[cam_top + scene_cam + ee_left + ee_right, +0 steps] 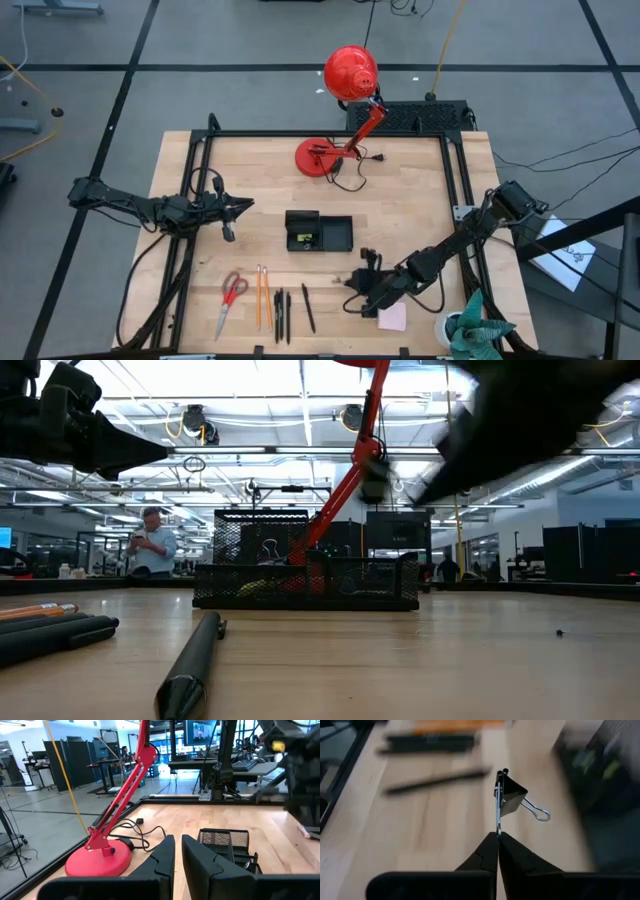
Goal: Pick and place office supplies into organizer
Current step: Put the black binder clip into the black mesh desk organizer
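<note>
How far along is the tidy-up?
Early. The organizer holds a yellow-green piece. The right pincer is shut on a binder clip by its wire handle. Scissors, pencils, pens and sticky pad remain on the table. The left pincer waits.

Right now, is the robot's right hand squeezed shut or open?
Shut: the right gripper jaws pinch one wire handle of a black binder clip, lifted off the table.

No text, label, brand or number is legible on anything.

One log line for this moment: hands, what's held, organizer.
right hand: shut on binder clip by its wire handle | left hand: idle, empty, near lamp | organizer: mid-table
</note>
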Controlling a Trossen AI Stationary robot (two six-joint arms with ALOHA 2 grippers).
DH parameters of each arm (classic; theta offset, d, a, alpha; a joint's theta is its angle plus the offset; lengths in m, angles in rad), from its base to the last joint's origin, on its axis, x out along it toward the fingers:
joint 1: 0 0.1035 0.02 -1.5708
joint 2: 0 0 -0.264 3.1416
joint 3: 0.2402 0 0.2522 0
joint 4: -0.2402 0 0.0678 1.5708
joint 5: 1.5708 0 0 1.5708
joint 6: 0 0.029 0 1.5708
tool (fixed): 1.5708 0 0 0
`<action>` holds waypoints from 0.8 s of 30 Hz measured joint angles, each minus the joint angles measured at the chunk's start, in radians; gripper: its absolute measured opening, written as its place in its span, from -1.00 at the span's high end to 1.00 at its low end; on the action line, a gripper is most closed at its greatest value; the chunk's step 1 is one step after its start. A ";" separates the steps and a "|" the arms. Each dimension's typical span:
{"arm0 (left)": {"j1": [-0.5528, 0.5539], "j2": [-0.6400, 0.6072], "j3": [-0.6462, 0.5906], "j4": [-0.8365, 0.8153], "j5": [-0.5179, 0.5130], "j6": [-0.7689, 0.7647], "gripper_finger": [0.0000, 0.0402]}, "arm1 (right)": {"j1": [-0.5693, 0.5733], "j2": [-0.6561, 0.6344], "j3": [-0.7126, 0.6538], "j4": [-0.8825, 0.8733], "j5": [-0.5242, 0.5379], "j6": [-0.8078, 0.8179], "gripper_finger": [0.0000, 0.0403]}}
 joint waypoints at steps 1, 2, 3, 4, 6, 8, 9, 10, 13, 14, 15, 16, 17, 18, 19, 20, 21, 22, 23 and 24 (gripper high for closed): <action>0.000 0.000 0.000 -0.001 0.000 0.000 0.79 | -0.009 -0.006 0.024 0.005 0.016 -0.047 1.00; 0.000 0.000 0.000 -0.001 0.000 0.000 0.79 | -0.020 -0.013 0.044 0.009 0.016 -0.092 1.00; 0.000 0.000 0.000 0.000 0.000 0.000 0.79 | -0.033 -0.021 0.064 0.006 0.014 -0.133 1.00; 0.000 0.000 0.000 -0.001 0.000 0.000 0.79 | -0.048 -0.026 0.088 0.000 0.006 -0.159 1.00; 0.000 0.000 0.000 -0.002 0.000 0.000 0.79 | -0.085 -0.028 0.134 -0.015 -0.043 -0.198 1.00; 0.000 0.000 0.000 -0.002 0.000 0.000 0.79 | -0.121 -0.028 0.166 -0.040 -0.066 -0.239 1.00; 0.000 0.000 0.000 -0.002 0.000 0.003 0.79 | -0.138 -0.024 0.176 -0.040 -0.065 -0.257 1.00; 0.000 0.000 0.000 -0.001 0.000 0.004 0.79 | -0.157 -0.018 0.184 -0.040 -0.065 -0.275 1.00; 0.000 0.000 0.000 -0.002 0.000 0.007 0.79 | -0.217 0.005 0.186 -0.029 -0.069 -0.297 1.00; 0.000 0.000 0.000 -0.002 0.000 0.010 0.79 | -0.236 0.018 0.186 -0.018 -0.069 -0.297 1.00; 0.000 0.000 0.000 -0.002 0.000 0.010 0.79 | -0.254 0.031 0.187 -0.013 -0.070 -0.298 1.00; 0.000 0.000 0.000 -0.002 0.000 0.010 0.79 | -0.271 0.044 0.187 -0.013 -0.082 -0.300 1.00; 0.000 0.000 0.000 -0.002 0.000 0.012 0.79 | -0.286 0.060 0.187 -0.009 -0.095 -0.300 1.00; 0.000 0.000 0.000 -0.002 0.000 0.013 0.79 | -0.298 0.079 0.187 0.004 -0.110 -0.296 1.00; 0.000 0.000 0.000 -0.001 0.000 0.013 0.79 | -0.309 0.096 0.187 0.011 -0.122 -0.295 1.00; 0.000 0.000 0.000 -0.001 0.000 0.015 0.79 | -0.316 0.111 0.187 0.010 -0.121 -0.295 1.00; 0.000 0.000 0.000 -0.001 0.000 0.019 0.79 | -0.322 0.127 0.186 0.012 -0.122 -0.294 1.00; 0.000 0.000 0.000 -0.001 0.000 0.025 0.79 | -0.328 0.141 0.186 0.021 -0.122 -0.294 1.00; 0.000 0.000 0.000 -0.001 0.000 0.027 0.79 | -0.330 0.153 0.186 0.027 -0.122 -0.293 1.00; 0.000 0.000 0.000 -0.001 0.000 0.027 0.79 | -0.333 0.163 0.186 0.031 -0.122 -0.294 1.00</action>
